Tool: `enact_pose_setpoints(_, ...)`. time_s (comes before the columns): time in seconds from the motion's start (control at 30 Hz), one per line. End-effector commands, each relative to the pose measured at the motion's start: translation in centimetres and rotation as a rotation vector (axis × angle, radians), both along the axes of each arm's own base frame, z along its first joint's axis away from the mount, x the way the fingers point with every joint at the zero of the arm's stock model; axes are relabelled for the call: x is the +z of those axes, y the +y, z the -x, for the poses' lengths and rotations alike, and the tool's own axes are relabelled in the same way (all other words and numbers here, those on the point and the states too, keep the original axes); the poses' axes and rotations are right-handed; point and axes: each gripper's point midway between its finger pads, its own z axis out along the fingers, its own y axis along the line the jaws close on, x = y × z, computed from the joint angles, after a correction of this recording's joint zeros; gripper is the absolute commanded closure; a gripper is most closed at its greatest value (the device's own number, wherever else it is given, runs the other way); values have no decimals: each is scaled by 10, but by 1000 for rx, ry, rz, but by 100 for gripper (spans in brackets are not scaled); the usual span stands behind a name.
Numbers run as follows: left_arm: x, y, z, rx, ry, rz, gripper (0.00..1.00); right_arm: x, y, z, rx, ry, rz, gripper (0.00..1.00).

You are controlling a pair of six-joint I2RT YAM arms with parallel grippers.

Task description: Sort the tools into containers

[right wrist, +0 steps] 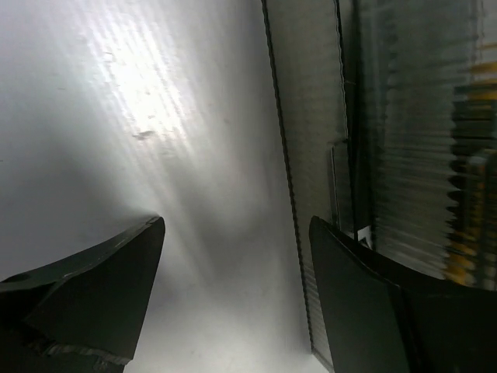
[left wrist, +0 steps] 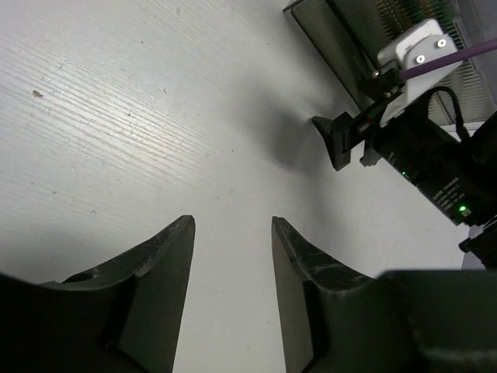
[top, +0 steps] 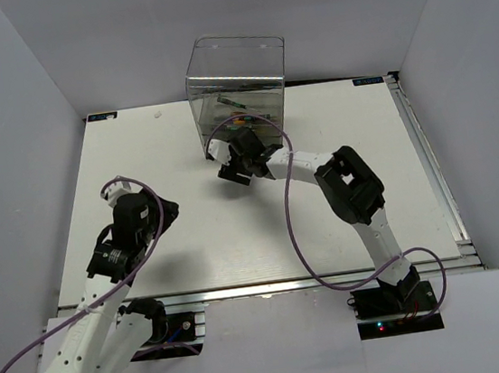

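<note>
tools [top: 240,106] in cabinet [top: 262,62] | none loose on table [top: 136,155] | left gripper [left wrist: 233,225], right gripper [right wrist: 237,225] spread, empty | sort looks near done

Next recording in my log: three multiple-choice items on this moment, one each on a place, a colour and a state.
1. Where is the right arm's tool? A) beside the tall transparent plastic cabinet B) over the table's near-left corner C) off the table
2. What colour are the arms' cables? A) yellow B) purple C) green
3. The left arm's tool is: A) shut on pliers B) shut, empty C) open, empty
Answers: 1 A, it sits close to the cabinet's front; 2 B, purple loops trail both arms; 3 C, bare white table shows in its gap.
</note>
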Motion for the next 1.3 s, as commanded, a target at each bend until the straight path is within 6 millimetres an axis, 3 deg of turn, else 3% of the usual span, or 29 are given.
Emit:
enact_pose_setpoints(0.0,-5,-1,-3,-1,2,3,43,22,-1,-29,-23,-84,-29,17)
enact_pose_setpoints(0.1,-6,-6,-5,-23,3,10,37,23,-6,-35,-25,-86,-31,14)
enact_pose_setpoints(0.17,-6,-8,-5,-33,-3,17,36,31,0,-27,19,-44,-71,13)
enact_pose_setpoints(0.2,-5,-10,-5,-46,-7,21,35,27,-3,-12,65,33,-73,11)
enact_pose_setpoints(0.23,0,-12,-8,-67,-33,15,32,41,7,12,171,103,-137,11)
enact_pose_setpoints(0.3,9,-21,-9,-118,-77,35,28,52,3,46,269,182,-157,11)
enact_pose_setpoints(0.33,17,-25,-12,-150,-124,35,20,72,0,71,334,203,-208,11)
enact_pose_setpoints(0.4,23,-32,-13,-197,-154,41,12,100,-8,84,342,208,-298,11)
enact_pose_setpoints(0.43,25,-34,-14,-211,-164,38,4,134,-15,89,338,172,-355,11)
enact_pose_setpoints(0.5,28,-40,-17,-243,-171,41,2,157,-40,82,228,194,-441,11)
enact_pose_setpoints(0.53,31,-42,-20,-250,-182,38,2,181,-52,80,186,158,-479,11)
enact_pose_setpoints(0.57,35,-47,-20,-285,-195,39,2,189,-73,70,129,149,-498,11)
enact_pose_setpoints(0.63,39,-55,-24,-326,-211,50,2,207,-100,69,56,144,-528,11)
enact_pose_setpoints(0.67,42,-58,-26,-340,-219,50,2,207,-123,61,-2,141,-532,11)
enact_pose_setpoints(0.77,52,-65,-32,-388,-258,41,2,220,-168,60,-95,126,-566,11)
enact_pose_setpoints(0.93,78,-79,-38,-473,-327,39,2,219,-230,60,-374,63,-587,10)
enact_pose_setpoints(1.07,89,-85,-40,-508,-347,36,2,217,-255,70,-480,42,-557,11)
enact_pose_setpoints(1.27,93,-86,-34,-525,-365,48,2,231,-264,89,-493,20,-573,11)
